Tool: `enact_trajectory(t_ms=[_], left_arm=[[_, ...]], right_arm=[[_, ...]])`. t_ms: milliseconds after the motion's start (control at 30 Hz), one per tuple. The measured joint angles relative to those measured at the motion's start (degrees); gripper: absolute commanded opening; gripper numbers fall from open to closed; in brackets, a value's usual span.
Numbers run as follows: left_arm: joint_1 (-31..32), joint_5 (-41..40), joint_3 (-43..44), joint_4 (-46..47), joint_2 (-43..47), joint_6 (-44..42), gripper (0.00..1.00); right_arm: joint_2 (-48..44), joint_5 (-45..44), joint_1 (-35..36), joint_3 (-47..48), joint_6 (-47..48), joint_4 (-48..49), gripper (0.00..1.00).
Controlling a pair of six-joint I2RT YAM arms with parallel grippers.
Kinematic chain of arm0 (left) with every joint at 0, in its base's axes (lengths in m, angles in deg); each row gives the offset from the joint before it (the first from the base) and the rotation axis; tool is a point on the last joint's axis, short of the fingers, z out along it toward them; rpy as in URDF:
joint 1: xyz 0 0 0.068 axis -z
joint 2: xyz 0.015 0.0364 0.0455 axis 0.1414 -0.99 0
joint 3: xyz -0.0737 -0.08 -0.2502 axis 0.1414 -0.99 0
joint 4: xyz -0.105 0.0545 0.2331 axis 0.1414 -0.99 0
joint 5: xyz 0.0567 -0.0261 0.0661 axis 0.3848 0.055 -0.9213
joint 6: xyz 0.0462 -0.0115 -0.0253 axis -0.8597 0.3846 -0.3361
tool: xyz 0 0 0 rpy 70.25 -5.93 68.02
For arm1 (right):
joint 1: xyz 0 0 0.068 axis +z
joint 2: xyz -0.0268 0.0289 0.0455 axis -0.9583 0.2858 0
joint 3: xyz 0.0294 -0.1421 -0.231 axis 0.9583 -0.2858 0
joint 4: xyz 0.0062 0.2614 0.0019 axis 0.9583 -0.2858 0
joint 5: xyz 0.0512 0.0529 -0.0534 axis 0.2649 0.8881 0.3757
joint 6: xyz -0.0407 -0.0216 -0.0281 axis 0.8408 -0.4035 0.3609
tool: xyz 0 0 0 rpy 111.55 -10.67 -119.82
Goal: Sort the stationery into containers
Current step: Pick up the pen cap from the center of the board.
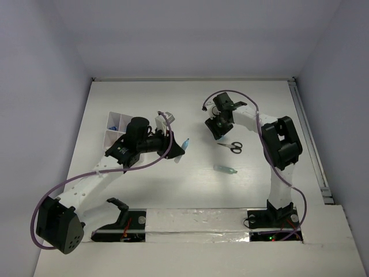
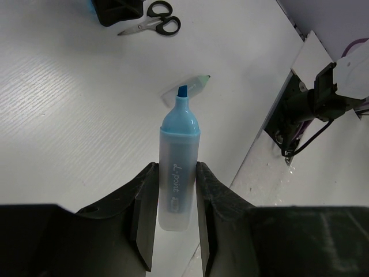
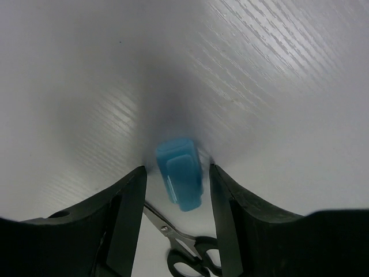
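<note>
My left gripper (image 1: pixel 177 148) (image 2: pixel 176 172) is shut on an uncapped blue highlighter (image 2: pixel 179 167), held above the table with its tip (image 1: pixel 185 142) pointing away. My right gripper (image 1: pixel 215 128) (image 3: pixel 177 172) is open and low over the table, its jaws on either side of a small blue cap (image 3: pixel 180 173) with a gap on each side. The cap is hidden in the top view. Black-handled scissors (image 1: pixel 232 146) (image 3: pixel 190 257) (image 2: pixel 151 18) lie just beside the right gripper. A pale green highlighter (image 1: pixel 225 169) (image 2: pixel 190 88) lies mid-table. The white divided box (image 1: pixel 110 134) stands at the left.
The box holds a blue piece (image 1: pixel 113 125) in a far compartment, and the left arm partly covers it. The right arm's base (image 2: pixel 323 98) stands at the near edge.
</note>
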Motion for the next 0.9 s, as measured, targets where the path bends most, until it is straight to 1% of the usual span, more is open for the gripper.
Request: enact_trajectory(t_ms=[100,267,367,400,433,567,667,800,900], left_arm=[[0.0,0.0,0.0,0.0,0.0,0.0,0.0],[0.0,0.0,0.0,0.0,0.0,0.0,0.0],[0.0,0.0,0.0,0.0,0.0,0.0,0.0],[0.0,0.0,0.0,0.0,0.0,0.0,0.0],[0.0,0.0,0.0,0.0,0.0,0.0,0.0],[-0.2,0.0,0.0,0.0,0.0,0.0,0.0],[-0.5,0.3,0.0,0.3,0.0,0.4,0.0],[-1.5,2.0,0.0,2.4,0.0,2.0,0.0],[-1.7,2.7,-0.1,4.2,0.0,3.6,0.0]], right_arm=[[0.0,0.7,0.0,0.6,0.1,-0.2,0.52],[1.2,1.0,0.4,1.6,0.3,-0.3,0.47],[1.8,0.7,0.7,2.6,0.3,-0.5,0.36],[1.8,0.6,0.7,2.6,0.3,-0.5,0.35],[1.8,0.6,0.7,2.6,0.1,-0.5,0.29],[1.8,0.5,0.7,2.6,-0.8,-0.2,0.23],[1.1,1.2,0.7,2.3,-2.6,1.2,0.22],[-5.5,4.6,0.7,-0.4,-7.6,6.5,0.21],[-14.7,10.1,0.7,-3.3,-15.2,15.7,0.2]])
